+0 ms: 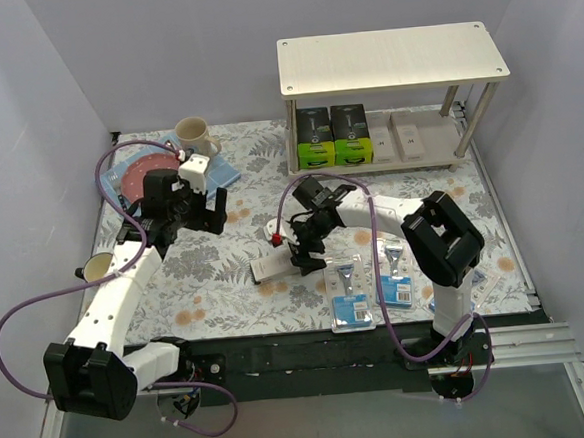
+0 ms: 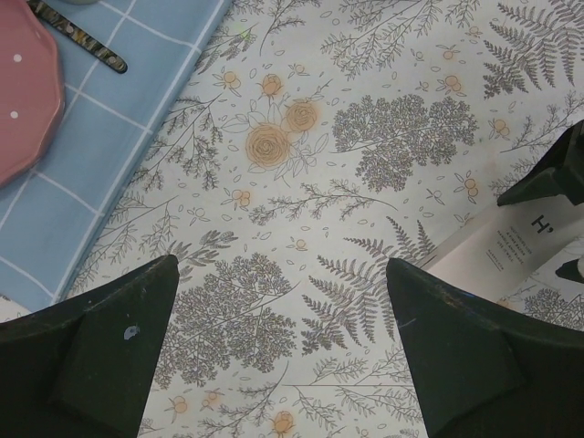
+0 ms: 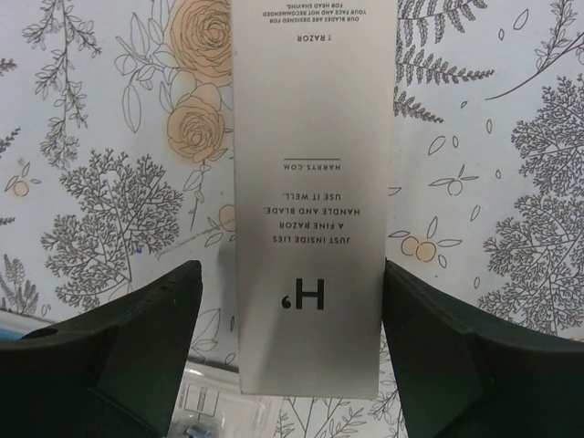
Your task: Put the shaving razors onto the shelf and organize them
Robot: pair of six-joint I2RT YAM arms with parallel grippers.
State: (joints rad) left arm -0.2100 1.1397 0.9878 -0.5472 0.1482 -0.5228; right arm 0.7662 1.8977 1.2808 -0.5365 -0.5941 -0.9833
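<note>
A slim white Harry's razor box lies flat on the floral cloth. My right gripper is open and straddles its near end; the right finger sits at the box edge and a gap shows on the left. My left gripper hangs open over bare cloth, with the same box off to its right. The shelf stands at the back right. Its lower board holds two black-and-green razor boxes and two white ones. Blue-carded blister packs lie near the front.
A cream mug and a pink plate rest on a blue checked mat at the back left. A clear blister pack lies just under the white box's near end. Grey walls enclose the table.
</note>
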